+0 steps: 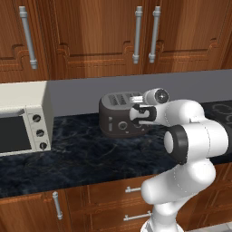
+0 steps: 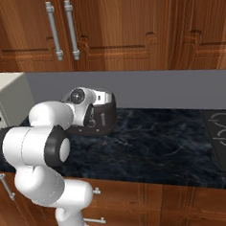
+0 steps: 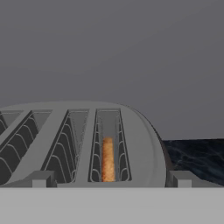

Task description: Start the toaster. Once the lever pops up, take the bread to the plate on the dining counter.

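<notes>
The gripper [image 3: 109,178] was held wide open, with nothing between its two small tips, and it was kept low, just above the top of the toaster [image 1: 121,115]. In the hand view, the slots in the grey top could be seen close up, and the bread [image 3: 107,159] was seen sitting deep inside one slot, with only its orange-brown edge showing. The other slots looked bare, as far as could be told. From the side views, the hand was seen right over the toaster, with the white arm bent in front of it. The lever could not be made out clearly, so it could not be told if it was up or down. The toaster was set on the dark stone counter [image 1: 81,154], near the grey back wall, and a cream toaster oven [image 1: 22,120] was set well apart to one side. A stove top [image 2: 222,135] was seen at the far end. It was judged that the task was not far along: the bread was not yet lifted out, and it was not yet carried to the plate. Whether the toasting had been started or finished could not be told.
</notes>
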Tool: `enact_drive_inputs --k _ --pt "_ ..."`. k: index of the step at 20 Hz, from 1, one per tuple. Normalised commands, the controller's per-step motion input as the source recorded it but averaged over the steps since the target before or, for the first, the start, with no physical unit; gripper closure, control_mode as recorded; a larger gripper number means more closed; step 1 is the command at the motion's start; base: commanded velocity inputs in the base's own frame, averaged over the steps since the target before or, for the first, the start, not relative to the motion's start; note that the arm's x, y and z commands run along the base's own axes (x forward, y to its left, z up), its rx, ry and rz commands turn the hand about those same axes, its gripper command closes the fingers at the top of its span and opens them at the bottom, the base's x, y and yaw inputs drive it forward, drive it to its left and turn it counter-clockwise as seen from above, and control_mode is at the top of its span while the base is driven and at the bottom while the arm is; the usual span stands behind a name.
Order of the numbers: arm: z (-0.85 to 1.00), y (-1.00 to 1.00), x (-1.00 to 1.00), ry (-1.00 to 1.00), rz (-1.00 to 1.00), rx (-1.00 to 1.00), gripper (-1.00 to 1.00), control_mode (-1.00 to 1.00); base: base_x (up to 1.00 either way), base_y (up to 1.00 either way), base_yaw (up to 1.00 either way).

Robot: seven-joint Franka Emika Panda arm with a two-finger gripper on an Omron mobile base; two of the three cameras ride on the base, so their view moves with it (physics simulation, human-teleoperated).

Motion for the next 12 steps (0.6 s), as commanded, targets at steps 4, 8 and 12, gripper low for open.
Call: enact_drive_inputs --k 4,8,12 --pt "0.00 0.00 0.00 0.00 0.00 0.00 -1.00 -1.00 0.00 0.00 0.00" --pt "0.00 0.00 0.00 0.00 0.00 0.00 -1.00 -1.00 0.00 0.00 0.00" --pt "0.00 0.00 0.00 0.00 0.00 0.00 -1.00 -1.00 0.00 0.00 0.00"
